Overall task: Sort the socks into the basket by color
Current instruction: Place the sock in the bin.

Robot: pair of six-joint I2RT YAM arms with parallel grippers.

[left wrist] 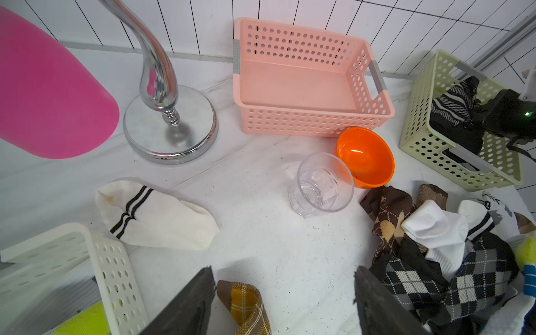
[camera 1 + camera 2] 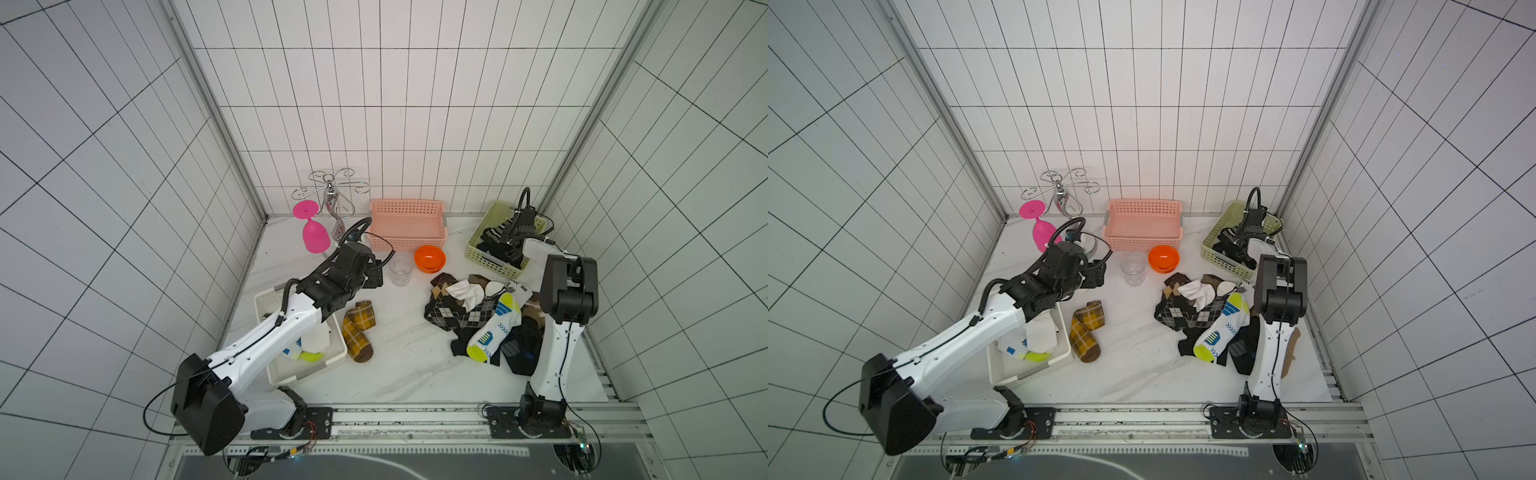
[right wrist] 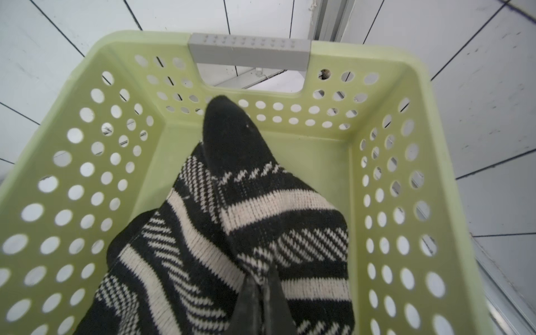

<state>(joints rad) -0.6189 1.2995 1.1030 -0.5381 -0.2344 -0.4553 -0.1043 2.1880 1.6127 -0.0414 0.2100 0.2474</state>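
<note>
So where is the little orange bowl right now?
In both top views the orange bowl sits just in front of the pink basket, with the clear cup beside it on the left arm's side.

The white marbled tabletop (image 1: 275,246) carries, beyond the left claw (image 1: 282,307), a clear plastic cup (image 1: 320,185), an orange bowl (image 1: 367,158) and a pink perforated basket (image 1: 304,121); a brown-yellow plaid sock (image 1: 246,304) lies beside its fingers.

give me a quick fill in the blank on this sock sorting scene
The right gripper is shut on a striped sock hanging into the basket whose colour is ___.
The pink basket holds ___ socks.
The bowl beside the clear cup is ___.
The left gripper is ___.
Missing words: green; no; orange; open.
</note>
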